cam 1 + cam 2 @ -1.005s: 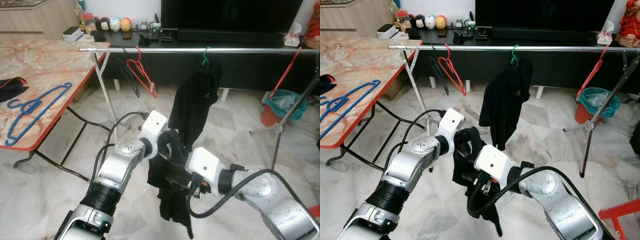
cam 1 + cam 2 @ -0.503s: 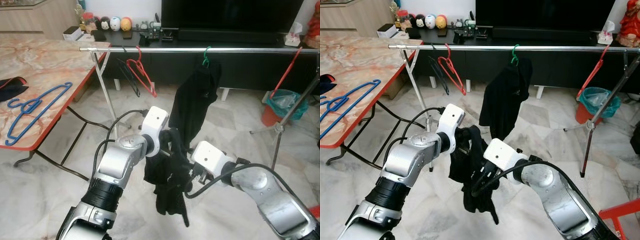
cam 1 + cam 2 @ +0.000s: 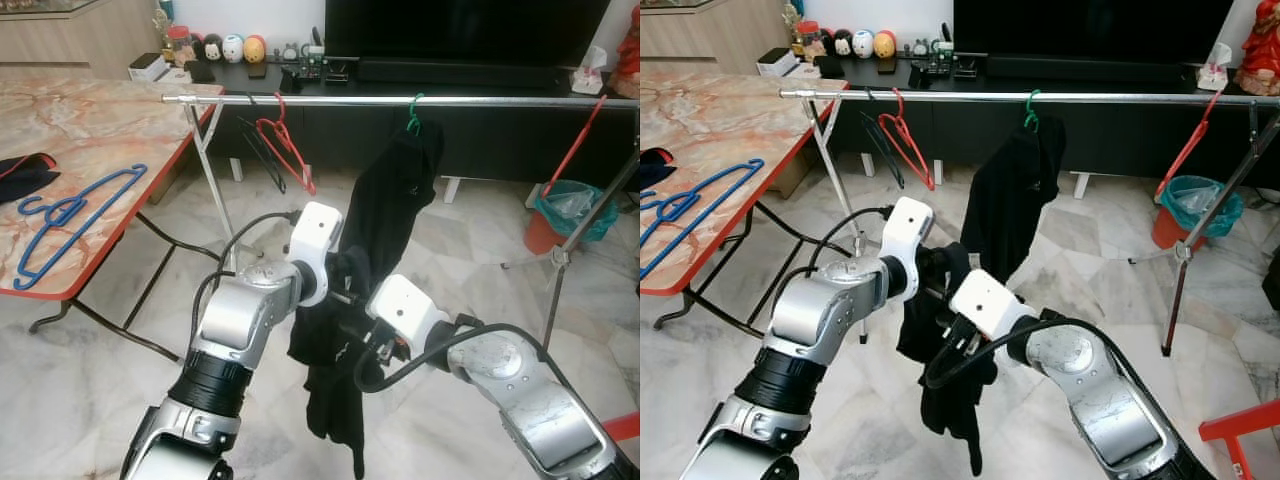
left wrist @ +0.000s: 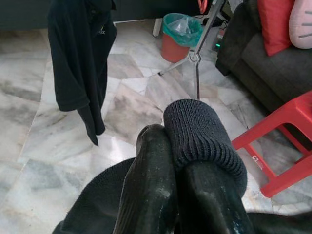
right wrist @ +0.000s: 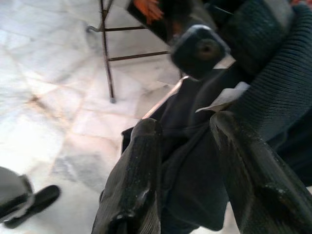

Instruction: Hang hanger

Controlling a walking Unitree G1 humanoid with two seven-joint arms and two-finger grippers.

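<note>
Black knit cloth, a garment (image 3: 335,350) hanging long-axis down, is pinched tight by the left gripper (image 4: 181,161) while the right gripper (image 5: 192,161) fingers gape around it, below the rail (image 3: 480,100) ahead.

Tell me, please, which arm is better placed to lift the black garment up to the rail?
Probably the left. The left gripper is shut on the black garment at its top and sits nearer the rail. The right gripper is open around the fabric lower down.
</note>
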